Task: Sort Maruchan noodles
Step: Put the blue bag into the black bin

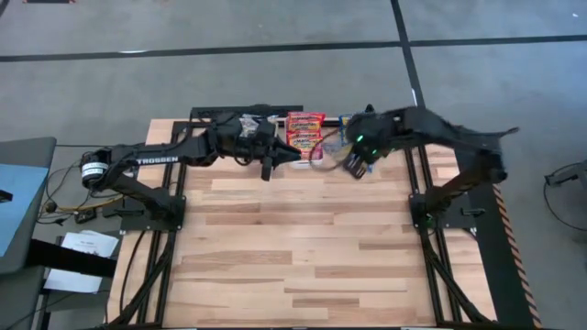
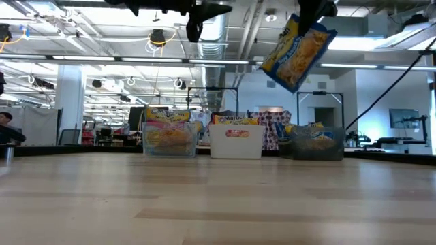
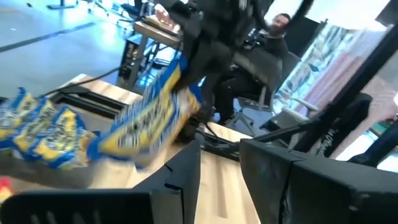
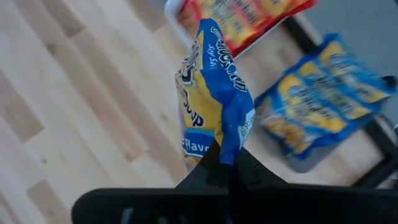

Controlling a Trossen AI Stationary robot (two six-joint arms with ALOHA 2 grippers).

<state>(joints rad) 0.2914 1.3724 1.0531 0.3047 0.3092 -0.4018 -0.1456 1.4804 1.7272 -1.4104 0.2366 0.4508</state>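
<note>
The right gripper (image 4: 227, 174) is clamped on a crinkly yellow-and-blue plastic noodle packet (image 4: 214, 99), dangling lengthwise high above the table; the grey bin of matching blue packets (image 4: 326, 118) sits just beyond and below it. The left gripper (image 1: 268, 165) hovers nearby, part-open, empty.

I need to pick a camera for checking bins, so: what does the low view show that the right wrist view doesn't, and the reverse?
Only the low view: all three bins side by side, the clear bin, the white bin and the grey bin, plus the room behind them.

Only the right wrist view: the bins' contents from above.

Both: the blue-and-yellow noodle packet hanging above the table.
</note>
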